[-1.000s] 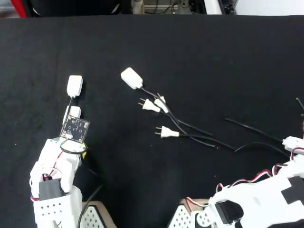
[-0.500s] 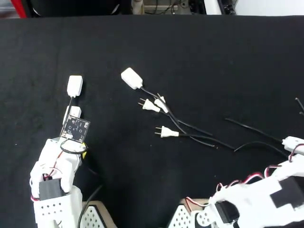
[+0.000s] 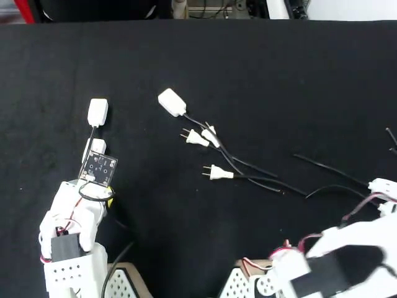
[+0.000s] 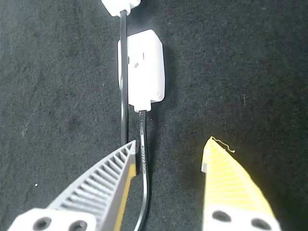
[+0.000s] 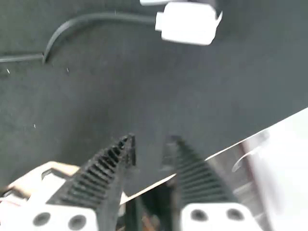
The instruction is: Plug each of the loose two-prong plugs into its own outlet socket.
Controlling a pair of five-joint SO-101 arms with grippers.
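Now, on the black table (image 3: 279, 74), three loose plugs lie near the middle. The upper plug (image 3: 197, 138) lies with its prongs toward the left arm's side, and a second plug (image 3: 211, 134) lies just beside it, their black cords (image 3: 248, 166) crossing. The lower plug (image 3: 218, 173) lies a little apart, nearer the arms, prongs also leftward. None is seated in a socket. A corded socket (image 3: 172, 102) sits just beyond the upper pair. Toward the left side, a far socket (image 3: 97, 112) lies beyond the left arm (image 3: 71, 230). A near socket (image 4: 141, 67) lies directly ahead of the left pincer (image 4: 171, 143), flat on the table, with a black cord running alongside it and another leaving its near end. Left pincer is spread wide, one grey finger and one yellow, the near socket's cord between them, tips short of the near socket and not touching it. The right arm (image 3: 341, 261) is raised at the table's right front corner. Right pincer (image 5: 150, 140) has its black fingers a narrow gap apart, gripping nothing, over the table's edge. A white cord-end block (image 5: 187, 21) lies ahead of it near the right edge; whether socket or plug, cannot tell.
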